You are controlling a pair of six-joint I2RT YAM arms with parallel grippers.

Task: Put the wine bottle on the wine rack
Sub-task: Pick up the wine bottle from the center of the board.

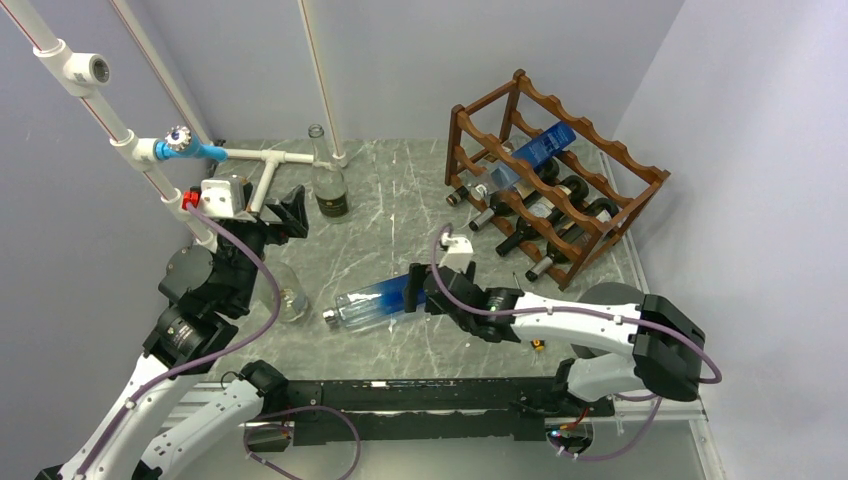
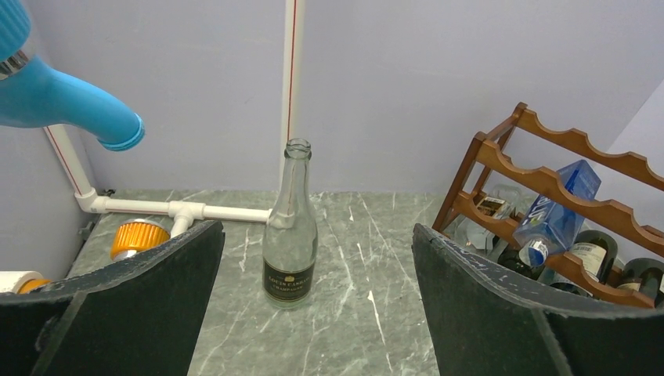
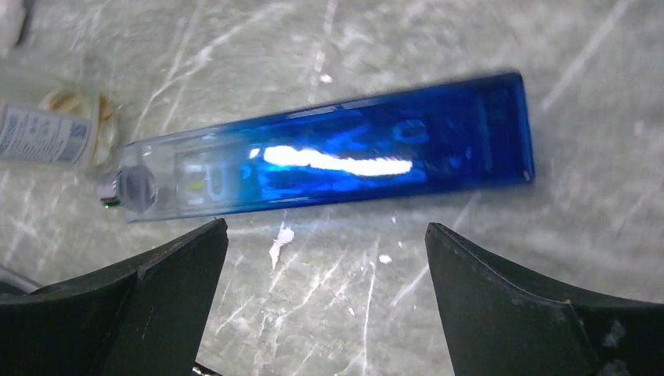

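A blue square bottle (image 1: pixel 375 302) (image 3: pixel 329 160) lies on its side on the marble table, cap toward the left. My right gripper (image 1: pixel 418 290) (image 3: pixel 326 227) hovers over its blue end, open, with the bottle just beyond the fingertips and nothing between them. A clear champagne bottle (image 1: pixel 330 185) (image 2: pixel 290 235) stands upright at the back. My left gripper (image 1: pixel 293 208) (image 2: pixel 317 227) is open and faces it from a short distance. The dark wooden wine rack (image 1: pixel 600 150) (image 2: pixel 548 137) stands at the back right with several bottles in it, one of them blue on the top tier.
Another clear bottle (image 1: pixel 288 298) (image 3: pixel 47 133) stands beside the left arm. White pipes (image 1: pixel 265 158) (image 2: pixel 180 208) with a blue fitting (image 1: pixel 200 150) run along the back left. Walls close in on both sides.
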